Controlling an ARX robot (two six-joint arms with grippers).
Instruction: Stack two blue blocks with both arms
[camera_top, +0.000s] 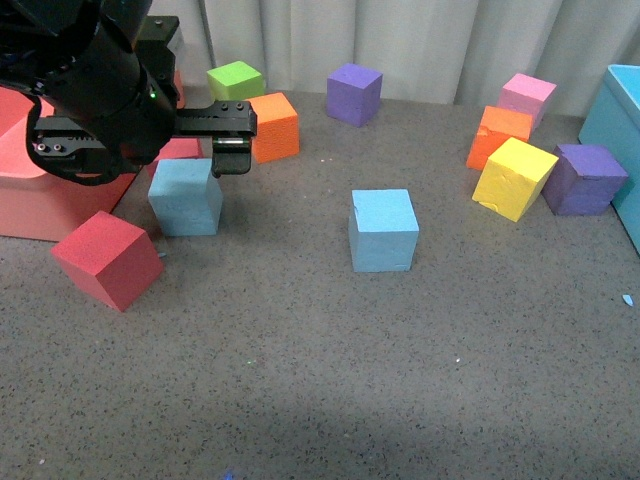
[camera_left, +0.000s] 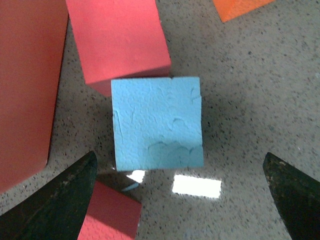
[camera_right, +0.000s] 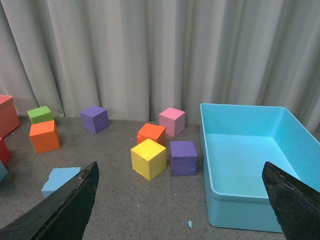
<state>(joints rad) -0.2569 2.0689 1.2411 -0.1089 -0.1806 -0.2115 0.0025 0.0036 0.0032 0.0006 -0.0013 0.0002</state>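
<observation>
On the grey surface (camera_top: 300, 380), the near things are a red cube (camera_top: 108, 259) and the two blue blocks. The middle blue block (camera_top: 383, 230) stands alone, well apart from the left blue block (camera_top: 186, 197). The left gripper (camera_top: 235, 140) hangs just above this left block with its jaws spread wide and nothing between them. In its wrist view the block is a little ahead of the fingers (camera_left: 65, 200). I judge that the step in hand is the approach for the first pick. The next move calls for lowering the fingers over two opposite faces without pushing the red cubes beside it. The right gripper (camera_right: 180, 172), seen only in its own wrist view, is also spread and empty. Farther right, the teal bin (camera_right: 207, 165) has nothing in it. On the far left, I cannot see into the salmon box (camera_top: 30, 205).
</observation>
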